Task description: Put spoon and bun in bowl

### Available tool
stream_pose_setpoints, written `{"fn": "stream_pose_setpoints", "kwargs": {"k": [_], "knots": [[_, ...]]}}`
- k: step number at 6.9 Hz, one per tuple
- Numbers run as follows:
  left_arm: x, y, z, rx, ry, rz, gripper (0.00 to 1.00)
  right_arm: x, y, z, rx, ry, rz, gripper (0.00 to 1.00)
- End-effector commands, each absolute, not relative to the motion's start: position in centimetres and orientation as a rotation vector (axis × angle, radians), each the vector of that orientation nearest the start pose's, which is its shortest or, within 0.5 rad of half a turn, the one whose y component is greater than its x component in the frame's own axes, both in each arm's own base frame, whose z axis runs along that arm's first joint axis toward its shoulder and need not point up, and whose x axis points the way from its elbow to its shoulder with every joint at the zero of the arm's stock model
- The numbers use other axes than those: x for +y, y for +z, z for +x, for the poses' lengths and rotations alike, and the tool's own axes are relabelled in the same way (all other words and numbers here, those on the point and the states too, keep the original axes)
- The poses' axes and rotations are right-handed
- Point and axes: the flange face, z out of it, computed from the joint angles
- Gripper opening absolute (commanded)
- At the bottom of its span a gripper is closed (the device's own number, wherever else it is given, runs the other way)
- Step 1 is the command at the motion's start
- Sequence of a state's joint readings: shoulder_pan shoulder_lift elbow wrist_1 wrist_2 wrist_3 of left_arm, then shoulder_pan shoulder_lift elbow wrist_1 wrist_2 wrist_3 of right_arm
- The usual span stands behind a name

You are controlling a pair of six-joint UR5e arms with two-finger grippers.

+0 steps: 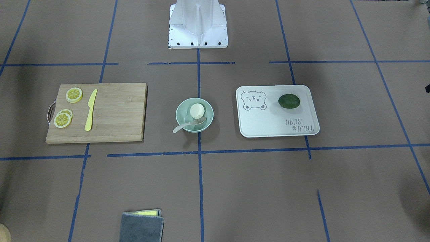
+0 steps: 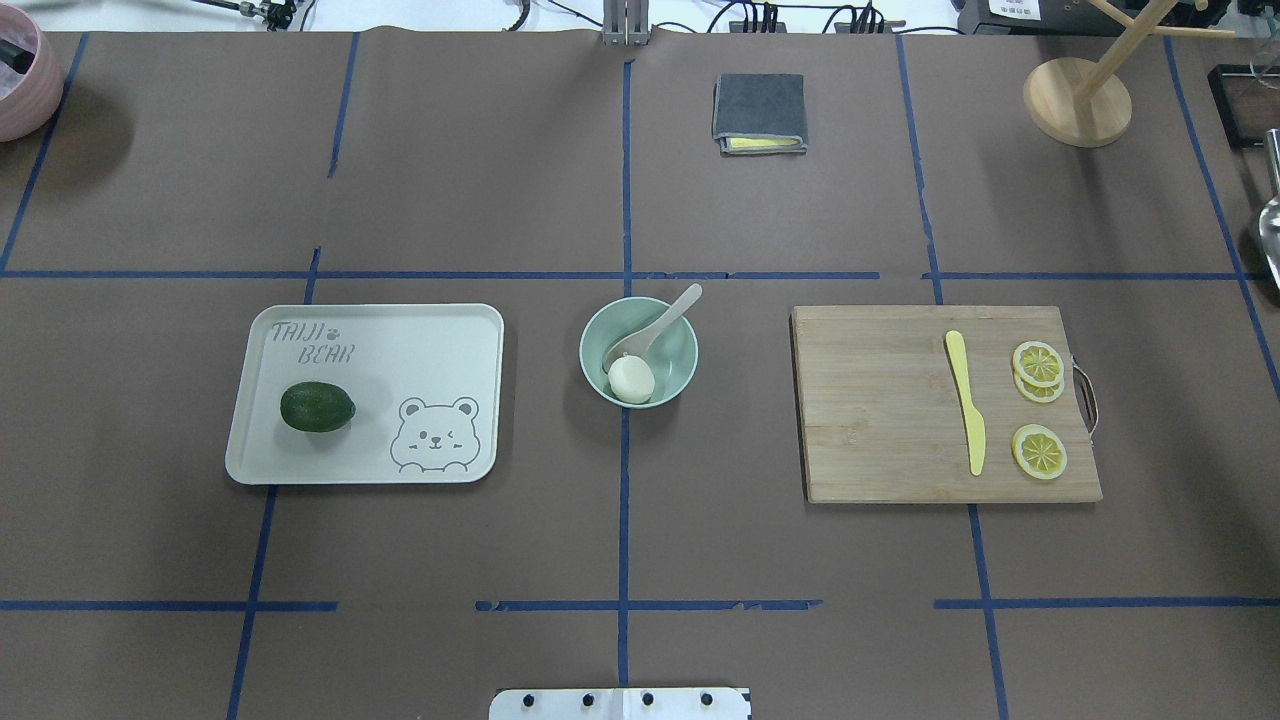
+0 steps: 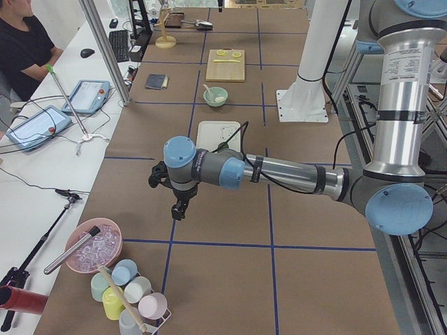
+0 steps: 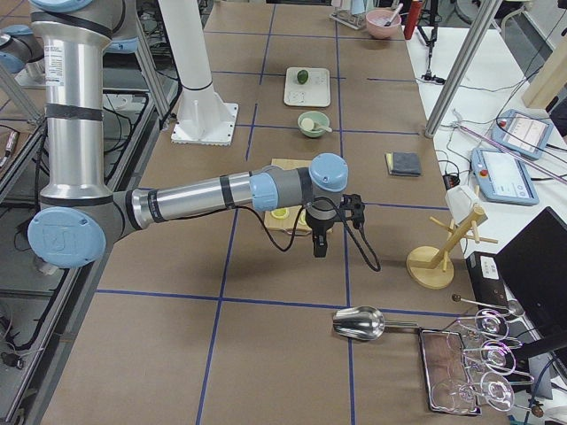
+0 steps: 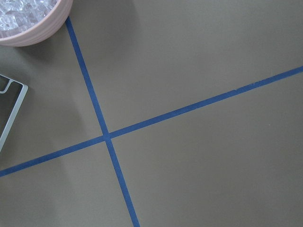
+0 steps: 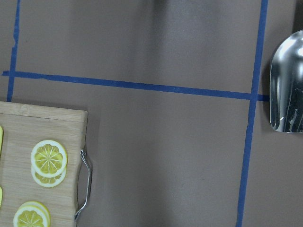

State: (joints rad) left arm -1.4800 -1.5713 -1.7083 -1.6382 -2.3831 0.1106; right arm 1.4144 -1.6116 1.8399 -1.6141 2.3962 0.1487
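Note:
The mint-green bowl (image 2: pixel 682 352) stands at the table's middle. The white bun (image 2: pixel 631 380) lies inside it. The pale spoon (image 2: pixel 668 318) rests with its scoop in the bowl and its handle out over the rim. The front view shows the same: bowl (image 1: pixel 180 116), bun (image 1: pixel 197 110), spoon (image 1: pixel 186 126). My left gripper (image 3: pixel 176 209) hangs over the table's left end, far from the bowl. My right gripper (image 4: pixel 319 248) hangs over the right end, past the cutting board. Both show only in the side views, and both are open.
A white bear tray (image 2: pixel 380 330) with a green avocado (image 2: pixel 317 407) is left of the bowl. A wooden board (image 2: pixel 880 420) with a yellow knife (image 2: pixel 967 415) and lemon slices (image 2: pixel 1039 451) is on the right. A grey cloth (image 2: pixel 759 110), pink ice bowl (image 5: pixel 33 21) and metal scoop (image 6: pixel 286 90) lie further out.

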Motion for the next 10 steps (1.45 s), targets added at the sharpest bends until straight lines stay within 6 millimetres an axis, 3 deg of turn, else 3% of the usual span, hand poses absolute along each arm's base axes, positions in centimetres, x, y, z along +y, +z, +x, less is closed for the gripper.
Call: {"fn": "stream_pose_setpoints", "kwargs": {"k": [1, 4, 5, 10], "knots": [[-49.6, 60.5, -1.6, 0.814, 0.25, 0.149, 1.0, -47.9, 55.1, -1.4, -0.834, -0.081, 0.041, 1.0], [-49.5, 60.8, -1.6, 0.816, 0.243, 0.132, 1.0, -47.7, 56.7, -1.3, -0.828, -0.131, 0.04, 1.0], [-49.6, 60.7, -1.6, 0.816, 0.243, 0.133, 1.0, -47.4, 58.7, -1.2, -0.825, -0.202, 0.041, 1.0], [-49.6, 60.1, -1.7, 0.816, 0.242, 0.144, 1.0, -47.6, 58.7, -0.1, -0.828, -0.174, 0.046, 1.0]]}}
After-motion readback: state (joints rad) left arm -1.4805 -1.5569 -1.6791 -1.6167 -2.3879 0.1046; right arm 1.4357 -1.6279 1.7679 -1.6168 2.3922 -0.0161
